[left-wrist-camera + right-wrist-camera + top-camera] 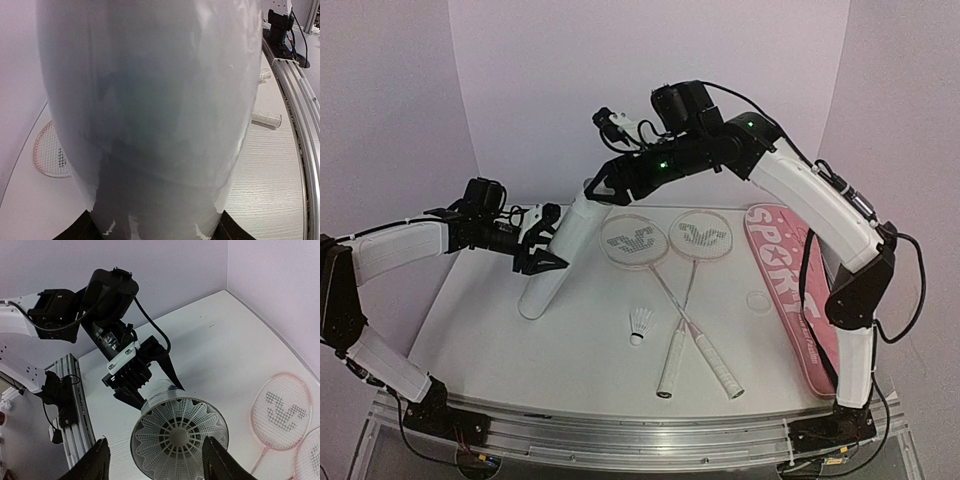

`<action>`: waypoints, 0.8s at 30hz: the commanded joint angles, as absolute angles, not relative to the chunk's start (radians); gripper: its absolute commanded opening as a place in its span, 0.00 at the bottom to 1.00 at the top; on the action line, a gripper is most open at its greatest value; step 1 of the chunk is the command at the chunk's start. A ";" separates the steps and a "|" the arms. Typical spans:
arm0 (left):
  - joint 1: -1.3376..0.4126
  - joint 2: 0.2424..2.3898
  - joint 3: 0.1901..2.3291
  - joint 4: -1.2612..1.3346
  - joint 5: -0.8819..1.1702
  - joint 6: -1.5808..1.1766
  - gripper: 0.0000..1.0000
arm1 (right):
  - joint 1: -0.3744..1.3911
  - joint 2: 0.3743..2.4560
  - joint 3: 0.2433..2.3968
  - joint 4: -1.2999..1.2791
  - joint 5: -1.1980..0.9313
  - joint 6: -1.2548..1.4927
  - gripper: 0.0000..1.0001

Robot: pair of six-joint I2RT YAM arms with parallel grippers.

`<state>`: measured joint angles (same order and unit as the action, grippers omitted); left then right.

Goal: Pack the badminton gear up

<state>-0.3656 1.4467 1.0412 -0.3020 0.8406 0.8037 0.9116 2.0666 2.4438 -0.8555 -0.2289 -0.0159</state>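
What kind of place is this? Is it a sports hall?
Probably a robot test booth, not a sports hall: plain lilac walls close in a white table, two robot arms are bolted to a metal rail at its edge, and the left end effector grips a white tube.

Your tall cardboard tube (560, 255) is plain white, and the wood-grain tabletop (480, 330) is white too. The thin-framed badminton racket (632, 243) and its twin (700, 236) show pinkish-white rims, white grips and a dark checkered emblem on pale strings. The small loose shuttlecock (641, 322) is white; the second shuttlecock (179, 432) has a white lattice skirt. The long flat fabric bag (785, 285) is pink with white lettering.
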 commanded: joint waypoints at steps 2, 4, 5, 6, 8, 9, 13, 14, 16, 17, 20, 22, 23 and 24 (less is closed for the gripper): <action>-0.365 1.450 1.061 -0.287 0.897 0.726 0.29 | 0.883 2.029 2.545 -0.817 -0.323 0.073 0.68; -0.363 1.450 1.061 -0.277 0.899 0.706 0.28 | 0.850 1.974 2.520 -0.765 -0.320 0.116 0.72; -0.358 1.450 1.061 -0.272 0.905 0.693 0.28 | 0.830 1.948 2.489 -0.737 -0.313 0.137 0.73; -0.354 1.450 1.060 -0.268 0.911 0.681 0.28 | 0.806 1.917 2.446 -0.716 -0.297 0.156 0.74; -0.346 1.453 1.058 -0.257 0.918 0.660 0.28 | 0.739 1.858 2.337 -0.702 -0.238 0.191 0.76; -0.344 1.452 1.055 -0.253 0.918 0.653 0.28 | 0.705 1.839 2.264 -0.702 -0.217 0.218 0.77; -0.339 1.443 1.046 -0.245 0.914 0.640 0.28 | 0.611 1.815 2.005 -0.703 -0.239 0.221 0.77; -0.338 1.440 1.045 -0.248 0.912 0.640 0.28 | 0.605 1.825 1.958 -0.703 -0.270 0.200 0.77; -0.335 1.433 1.043 -0.255 0.909 0.643 0.28 | 0.604 1.865 1.891 -0.706 -0.366 0.167 0.77; -0.334 1.430 1.042 -0.257 0.907 0.646 0.28 | 0.604 1.888 1.870 -0.707 -0.391 0.164 0.77; -0.333 1.425 1.038 -0.261 0.905 0.650 0.28 | 0.613 1.976 1.837 -0.709 -0.436 0.157 0.72; -0.332 1.424 1.038 -0.261 0.905 0.649 0.28 | 0.633 2.035 1.835 -0.708 -0.455 0.134 0.72; -0.332 1.424 1.037 -0.260 0.906 0.649 0.28 | 0.644 2.060 1.837 -0.709 -0.463 0.120 0.72; -0.332 1.424 1.037 -0.259 0.908 0.649 0.28 | 0.652 2.087 1.838 -0.710 -0.477 0.108 0.72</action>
<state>-0.3374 1.4467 1.0389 -0.2798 0.8837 0.6666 0.6124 2.0185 1.8368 -0.7048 -0.3750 0.1635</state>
